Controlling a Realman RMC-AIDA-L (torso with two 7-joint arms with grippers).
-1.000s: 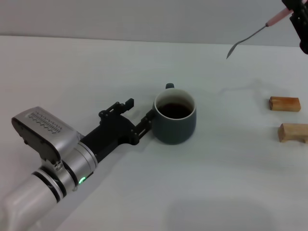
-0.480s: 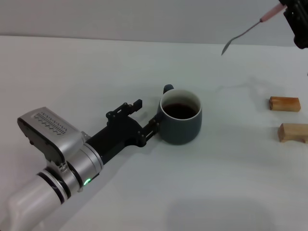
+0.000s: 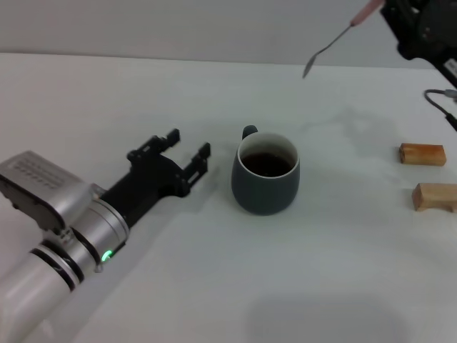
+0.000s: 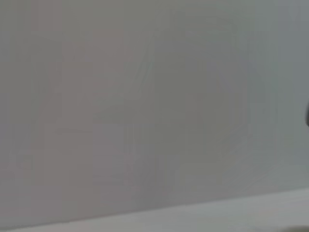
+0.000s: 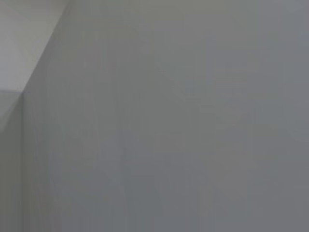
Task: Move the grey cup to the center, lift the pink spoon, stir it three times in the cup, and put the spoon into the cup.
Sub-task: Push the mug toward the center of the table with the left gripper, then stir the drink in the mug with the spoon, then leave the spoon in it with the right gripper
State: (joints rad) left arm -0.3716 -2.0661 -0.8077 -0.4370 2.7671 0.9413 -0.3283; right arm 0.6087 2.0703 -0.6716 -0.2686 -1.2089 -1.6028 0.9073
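The grey cup (image 3: 265, 174) stands upright on the white table (image 3: 214, 286), dark liquid inside, handle turned away from me. My left fingers (image 3: 187, 149) hover low over the table just beside it, spread wide, apart from its wall and holding nothing. My right fingers (image 3: 389, 8) are raised over the far right of the table, pinching the pink spoon (image 3: 334, 41) by its handle; its metal bowl slants down toward the cup, well above and beyond the rim. Two wooden blocks (image 3: 428, 175) lie to the right.
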